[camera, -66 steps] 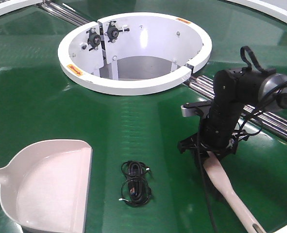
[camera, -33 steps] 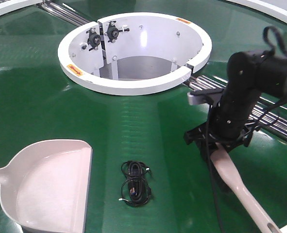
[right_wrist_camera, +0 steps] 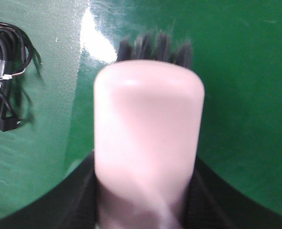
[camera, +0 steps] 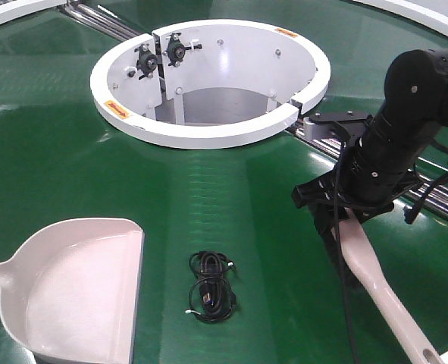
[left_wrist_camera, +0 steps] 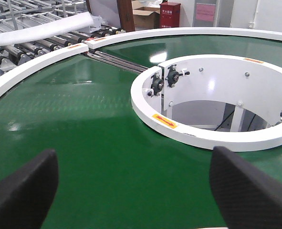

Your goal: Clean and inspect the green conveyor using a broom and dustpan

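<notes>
The black right arm (camera: 421, 83) reaches in from the right side and bends down at the wrist. The right gripper (camera: 343, 218) points down, and its two fingers squeeze the broom (camera: 375, 280) between them. The left gripper (left_wrist_camera: 136, 200) looks straight ahead, and its two dark fingers (left_wrist_camera: 21, 191) stand far apart, one at each bottom corner of its own camera view.

broom (right_wrist_camera: 148, 133) blurred, dustpan (camera: 72, 292) handle cut off
</notes>
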Robot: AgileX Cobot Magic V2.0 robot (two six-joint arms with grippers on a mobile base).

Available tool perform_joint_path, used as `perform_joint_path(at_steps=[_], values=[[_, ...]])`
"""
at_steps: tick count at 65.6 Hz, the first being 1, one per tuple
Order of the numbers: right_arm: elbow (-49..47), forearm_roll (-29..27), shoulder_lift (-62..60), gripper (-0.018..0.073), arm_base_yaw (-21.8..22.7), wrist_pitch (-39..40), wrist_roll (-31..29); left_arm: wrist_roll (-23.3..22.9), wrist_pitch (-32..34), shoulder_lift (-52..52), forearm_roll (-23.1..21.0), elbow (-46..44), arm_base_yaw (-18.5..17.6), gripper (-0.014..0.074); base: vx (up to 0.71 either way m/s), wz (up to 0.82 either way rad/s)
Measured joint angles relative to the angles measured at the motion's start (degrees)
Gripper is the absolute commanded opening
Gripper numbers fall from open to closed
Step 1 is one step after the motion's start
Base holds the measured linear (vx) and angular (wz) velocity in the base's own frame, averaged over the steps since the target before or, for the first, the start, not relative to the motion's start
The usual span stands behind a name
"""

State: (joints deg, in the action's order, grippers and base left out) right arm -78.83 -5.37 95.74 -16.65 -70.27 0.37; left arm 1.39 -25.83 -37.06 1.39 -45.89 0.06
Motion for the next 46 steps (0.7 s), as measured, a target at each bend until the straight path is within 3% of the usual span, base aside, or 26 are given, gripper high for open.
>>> perform_joint_path(at_steps=[46], values=[[0.04, 4.82, 1.71, -0.0003, 0.0, -0.01, -0.37, 0.0, -1.47, 0.0, 0.0, 0.0, 0.0, 0.0593, 0.0, 0.0]])
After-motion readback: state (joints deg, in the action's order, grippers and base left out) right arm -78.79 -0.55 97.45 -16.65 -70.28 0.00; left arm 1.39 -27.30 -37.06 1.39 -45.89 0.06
